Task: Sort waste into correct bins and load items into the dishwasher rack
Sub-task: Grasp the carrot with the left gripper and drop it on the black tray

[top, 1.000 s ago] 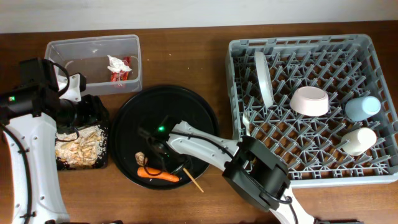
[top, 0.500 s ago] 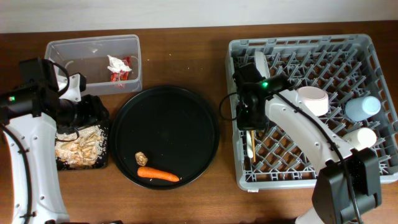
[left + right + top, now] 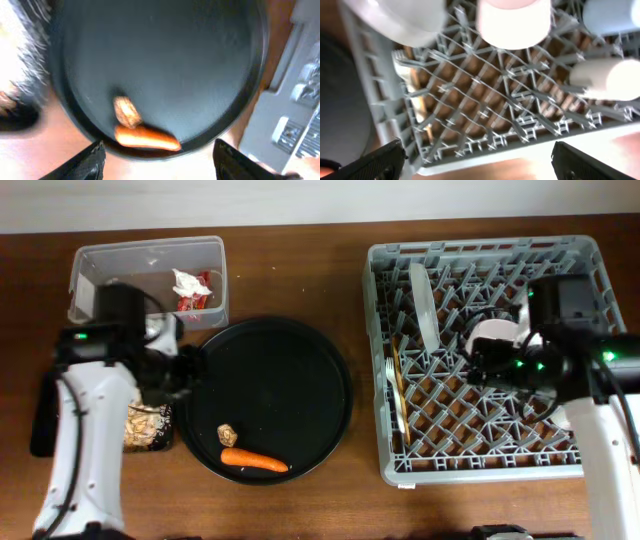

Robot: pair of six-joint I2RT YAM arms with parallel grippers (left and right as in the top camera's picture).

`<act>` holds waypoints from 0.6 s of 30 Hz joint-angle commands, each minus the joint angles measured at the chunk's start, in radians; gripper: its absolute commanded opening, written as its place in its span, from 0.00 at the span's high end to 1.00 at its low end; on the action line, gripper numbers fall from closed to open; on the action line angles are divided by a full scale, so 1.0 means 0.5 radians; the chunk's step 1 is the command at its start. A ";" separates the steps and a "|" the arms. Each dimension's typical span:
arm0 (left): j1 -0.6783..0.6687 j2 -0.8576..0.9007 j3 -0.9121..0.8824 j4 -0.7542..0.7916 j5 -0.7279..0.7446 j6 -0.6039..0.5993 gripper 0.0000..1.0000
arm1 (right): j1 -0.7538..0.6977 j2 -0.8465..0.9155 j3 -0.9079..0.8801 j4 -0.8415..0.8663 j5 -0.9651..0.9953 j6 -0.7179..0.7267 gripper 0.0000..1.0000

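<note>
My left gripper (image 3: pixel 192 366) hangs open over the left rim of the round black tray (image 3: pixel 290 360). In the left wrist view its fingers (image 3: pixel 86 162) stand apart with nothing between them, above the orange carrot (image 3: pixel 147 138) and the brown lump (image 3: pixel 126 111). My right gripper (image 3: pixel 478 370) is open and empty over the middle of the grey dishwasher rack (image 3: pixel 380 440). In the rack stand the plate (image 3: pixel 425 305) and bowl (image 3: pixel 495 340), with the fork (image 3: pixel 391 370) and chopsticks (image 3: pixel 401 405) lying at its left side. The right wrist view shows the cream cup (image 3: pixel 605 77) and blue cup (image 3: pixel 612 15).
The clear tub (image 3: pixel 120 260) at the back left holds the red-and-white wrapper (image 3: pixel 190 288). Rice-like bits (image 3: pixel 148 425) lie in the flat black tray (image 3: pixel 150 446), mostly hidden under my left arm. Bare wooden table (image 3: pixel 300 270) separates the round tray and the rack.
My right gripper has let go of the chopsticks at the rack's left side, opened wide and drawn back to the right. My left arm has swung right from the flat tray to the round tray.
</note>
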 commanded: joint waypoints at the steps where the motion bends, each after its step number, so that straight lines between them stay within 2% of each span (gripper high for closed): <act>1: -0.317 0.006 -0.471 0.188 0.024 -0.837 0.24 | -0.064 0.040 -0.067 0.017 -0.036 -0.051 0.03; 2: -0.446 0.006 -0.678 0.385 0.024 -1.032 0.20 | -0.064 0.070 -0.069 0.018 -0.037 -0.050 0.04; 3: -0.555 0.006 -0.828 0.550 0.024 -1.147 0.20 | -0.064 0.088 -0.069 0.017 -0.037 -0.051 0.04; 5: -0.684 0.006 -0.976 0.665 -0.008 -1.331 0.19 | -0.064 0.108 -0.069 0.016 -0.037 -0.050 0.04; 8: -0.752 0.006 -1.062 0.671 -0.101 -1.512 0.19 | -0.064 0.108 -0.069 0.015 -0.038 -0.050 0.04; 10: -0.759 0.006 -1.164 0.808 -0.139 -1.566 0.20 | -0.064 0.108 -0.069 0.015 -0.038 -0.050 0.05; 12: -0.759 0.006 -1.260 1.071 -0.320 -1.577 0.20 | -0.064 0.108 -0.069 0.009 -0.047 -0.050 0.04; 13: -0.759 0.006 -1.259 1.132 -0.438 -1.576 0.25 | -0.064 0.108 -0.069 0.005 -0.047 -0.050 0.05; 14: -0.759 0.006 -1.259 1.171 -0.488 -1.575 0.38 | -0.064 0.108 -0.069 0.001 -0.047 -0.050 0.05; 15: -0.759 0.006 -1.259 1.187 -0.489 -1.575 0.62 | -0.064 0.108 -0.069 -0.002 -0.047 -0.050 0.05; 17: -0.759 0.005 -1.259 1.184 -0.482 -1.545 0.82 | -0.064 0.108 -0.069 -0.002 -0.046 -0.051 0.05; 18: -0.759 0.005 -1.259 1.176 -0.482 -1.545 0.90 | -0.064 0.108 -0.069 -0.003 -0.046 -0.050 0.05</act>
